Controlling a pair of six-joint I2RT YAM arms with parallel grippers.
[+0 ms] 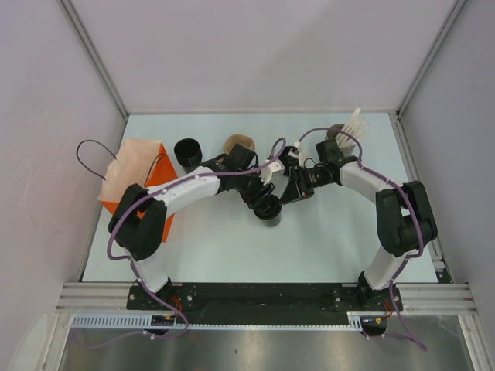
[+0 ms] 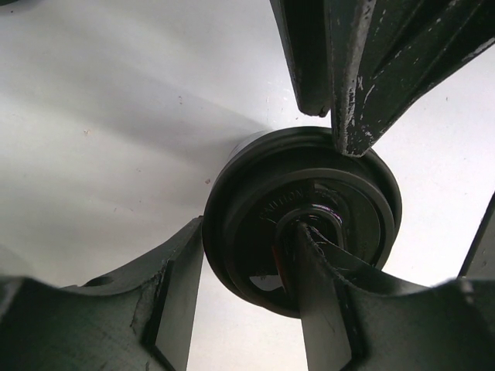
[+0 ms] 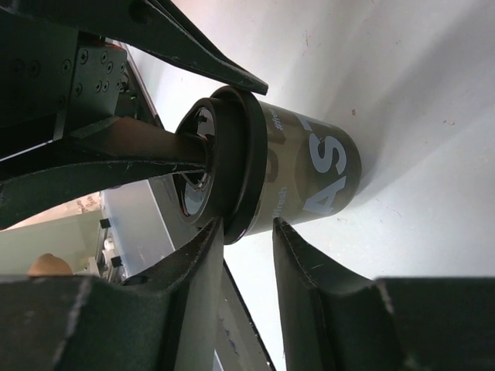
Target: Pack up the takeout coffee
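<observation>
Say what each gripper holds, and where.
Left gripper seems to pinch the takeout coffee by its lid, one finger on top, one outside the rim. Right gripper holds nothing, tips beside the rim.

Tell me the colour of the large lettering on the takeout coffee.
Pale grey letters on the takeout coffee; right wrist view shows them best.

Left gripper (image 1: 264, 198) and right gripper (image 1: 288, 185) nearly touch.
</observation>
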